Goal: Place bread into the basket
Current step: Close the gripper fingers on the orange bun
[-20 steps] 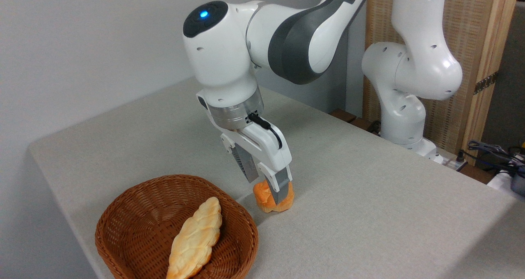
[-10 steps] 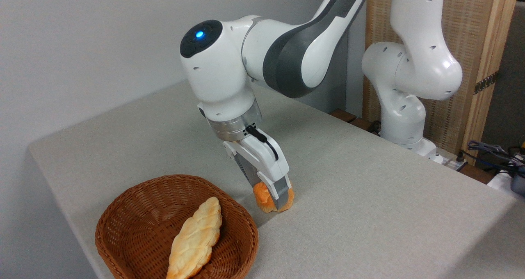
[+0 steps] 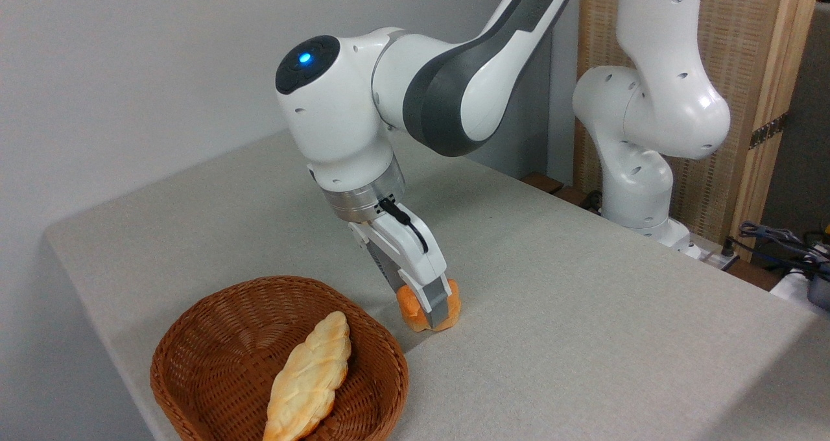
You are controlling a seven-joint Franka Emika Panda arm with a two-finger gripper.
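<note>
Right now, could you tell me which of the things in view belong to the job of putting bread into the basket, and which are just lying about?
Belongs to the job:
- small round orange-golden bun, on the table, not yet gripped
- shallow brown woven wicker basket
- white two-finger gripper, open around the bun

Just lying about:
- long pale braided loaf, already in the basket
- dark cables, far right

Lab setup — robot arm (image 3: 467, 84) bolted beside cloth-covered table (image 3: 583, 311), cables (image 3: 778, 240), bare grey wall (image 3: 130, 71).
</note>
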